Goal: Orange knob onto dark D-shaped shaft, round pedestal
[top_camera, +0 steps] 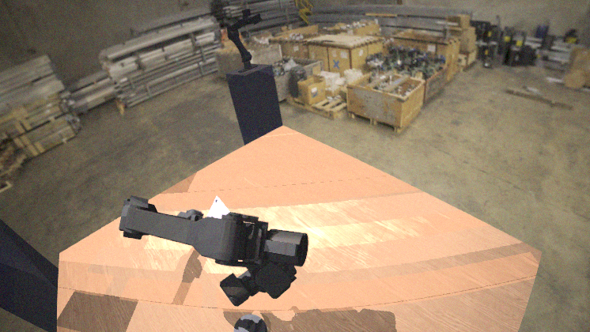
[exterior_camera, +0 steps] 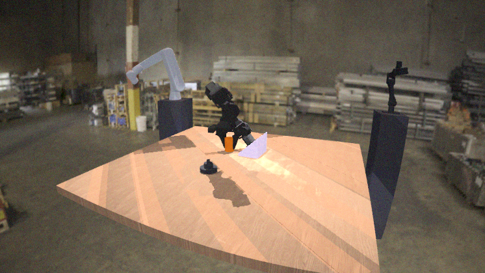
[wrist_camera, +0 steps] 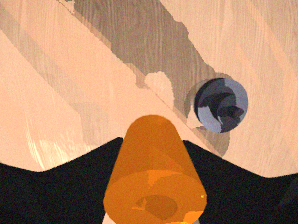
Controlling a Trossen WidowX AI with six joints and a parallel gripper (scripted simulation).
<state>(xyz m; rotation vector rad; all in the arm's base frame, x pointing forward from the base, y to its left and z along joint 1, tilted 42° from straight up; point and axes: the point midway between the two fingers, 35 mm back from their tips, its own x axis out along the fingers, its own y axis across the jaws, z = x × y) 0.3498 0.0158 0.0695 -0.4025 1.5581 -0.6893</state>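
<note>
White wedge (top_camera: pixel 217 208) (exterior_camera: pixel 256 147) on bench (top_camera: pixel 350 255) (exterior_camera: pixel 203 203) (wrist_camera: pixel 40 100). Exterior view: pale arm (exterior_camera: pixel 173 67) on dark plinth (exterior_camera: pixel 175 117) toward eleven o'clock; small black arm (top_camera: pixel 238 39) (exterior_camera: pixel 391 84) on tall dark stand (top_camera: pixel 256 103) (exterior_camera: pixel 387 152) toward two.

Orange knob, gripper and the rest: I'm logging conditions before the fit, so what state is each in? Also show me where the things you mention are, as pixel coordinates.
Orange knob (exterior_camera: pixel 229 144) (wrist_camera: pixel 155 165): held, off the shaft.
Gripper (exterior_camera: pixel 229 145) (wrist_camera: pixel 152 144): shut on the knob.
Round pedestal (top_camera: pixel 250 324) (exterior_camera: pixel 208 168) (wrist_camera: pixel 206 117): upright on the table.
Dark shaft (exterior_camera: pixel 208 161) (wrist_camera: pixel 231 111): bare, its flat side not discernible.
</note>
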